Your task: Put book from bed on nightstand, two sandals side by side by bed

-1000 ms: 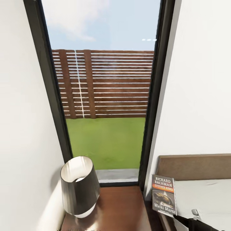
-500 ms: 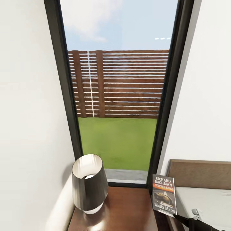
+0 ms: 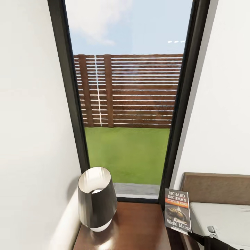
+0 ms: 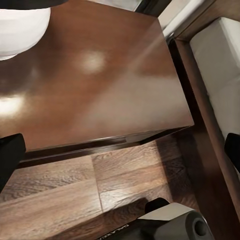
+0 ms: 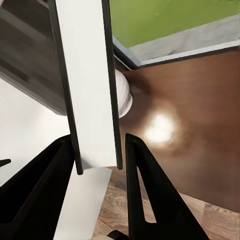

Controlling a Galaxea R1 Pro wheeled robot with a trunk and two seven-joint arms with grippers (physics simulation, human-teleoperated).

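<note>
The right gripper (image 5: 97,160) was clamped on the book (image 3: 177,210), its two dark fingers (image 5: 40,185) pressed against either face of the thin paperback near its lower edge, as the right wrist view showed. In the head view the book stood upright in the air at about five o'clock, cover facing the camera and long axis vertical, hanging over the gap between the nightstand (image 3: 139,225) and the bed (image 3: 222,215). The nightstand's glossy top lay at about nine o'clock from the book, just beside it, with the lamp (image 3: 97,198) occupying its far corner at seven o'clock in the frame. The left gripper (image 4: 120,145) hovered above the nightstand's near edge with its fingertips spread wide and nothing between them. The right arm already had the book, so the coming move likely called for a short carry toward nine o'clock and tipping the book flat onto the bare wood, clear of the lamp.
</note>
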